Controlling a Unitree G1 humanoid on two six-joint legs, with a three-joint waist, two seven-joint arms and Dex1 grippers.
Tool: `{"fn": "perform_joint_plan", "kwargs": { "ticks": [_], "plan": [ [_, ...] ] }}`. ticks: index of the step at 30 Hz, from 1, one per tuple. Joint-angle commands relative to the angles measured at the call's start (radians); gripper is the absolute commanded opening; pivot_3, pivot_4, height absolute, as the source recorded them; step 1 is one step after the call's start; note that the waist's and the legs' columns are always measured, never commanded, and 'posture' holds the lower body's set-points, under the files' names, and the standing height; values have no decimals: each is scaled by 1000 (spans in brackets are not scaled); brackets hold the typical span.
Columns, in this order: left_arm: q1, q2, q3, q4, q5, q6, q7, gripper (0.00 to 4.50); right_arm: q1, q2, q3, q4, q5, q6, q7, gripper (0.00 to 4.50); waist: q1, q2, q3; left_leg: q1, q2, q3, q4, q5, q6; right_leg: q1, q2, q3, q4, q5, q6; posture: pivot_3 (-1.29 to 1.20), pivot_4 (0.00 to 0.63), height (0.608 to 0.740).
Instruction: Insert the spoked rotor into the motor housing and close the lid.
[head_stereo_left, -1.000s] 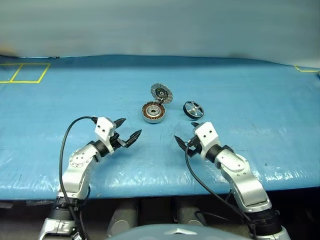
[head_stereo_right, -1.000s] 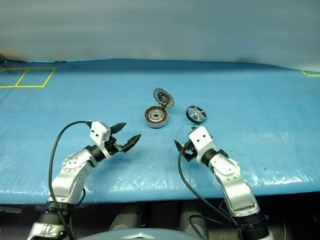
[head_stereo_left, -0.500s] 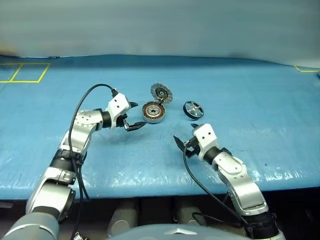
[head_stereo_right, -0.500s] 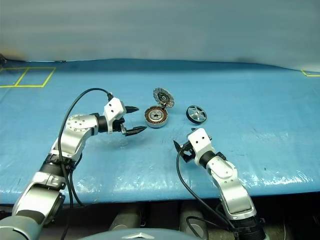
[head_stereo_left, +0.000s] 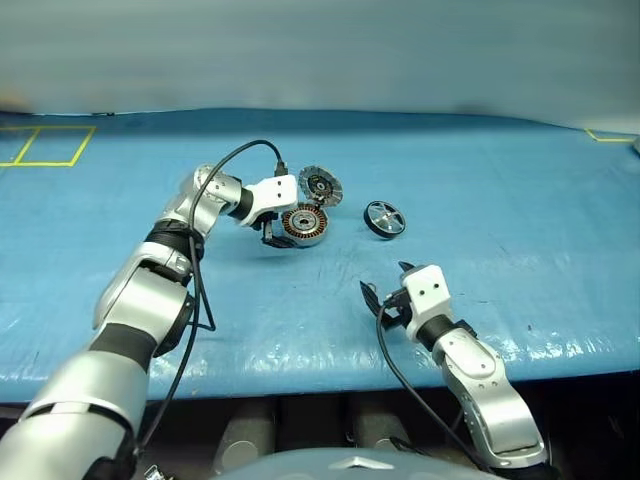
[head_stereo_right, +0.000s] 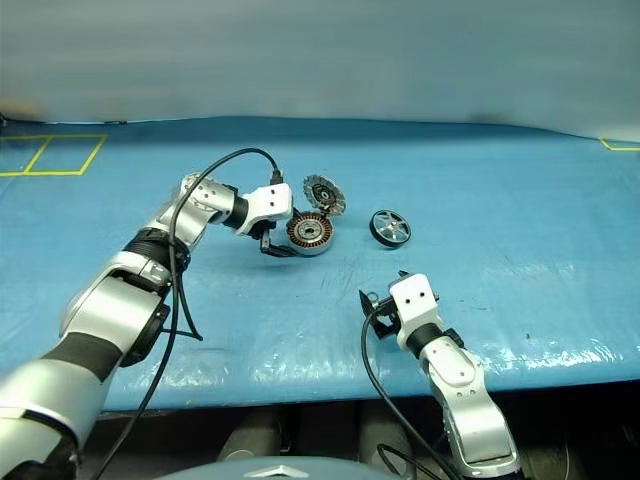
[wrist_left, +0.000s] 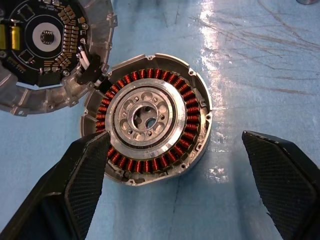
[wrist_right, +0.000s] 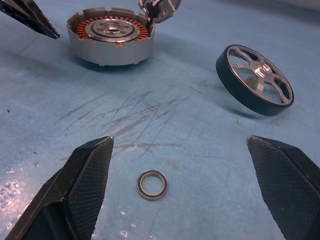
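The blue bench (head_stereo_left: 520, 230) carries every part. The left tool (head_stereo_left: 272, 236) is held spread wide and empty beside the motor housing (head_stereo_left: 305, 224), probably so the housing can be steadied. The right tool (head_stereo_left: 383, 297) is likewise spread and empty, near the bench's front edge. The lid (head_stereo_left: 320, 184) is tipped up on its hinge, leaving the coils exposed. The spoked rotor (head_stereo_left: 385, 219) lies apart, propped on its rim. A small ring (wrist_right: 152, 184) is seen; its purpose cannot be told.
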Motion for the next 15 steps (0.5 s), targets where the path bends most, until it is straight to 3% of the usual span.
{"fn": "perform_joint_plan", "kwargs": {
  "ticks": [1,15],
  "plan": [
    [-58,-24,-7,56,35,-29,-53,4476,26,11,-12,-62,-13,-16,-30,4500,0,0,0,0,0,0,0,0,0,0,0,0,0,0,0,0,150,740],
    [-99,-83,-4,185,146,-48,80,4476,92,24,-16,-98,-46,-25,-80,4500,1,-1,1,0,1,-1,2,0,0,1,0,0,0,1,2,0,150,740]
  ]
}}
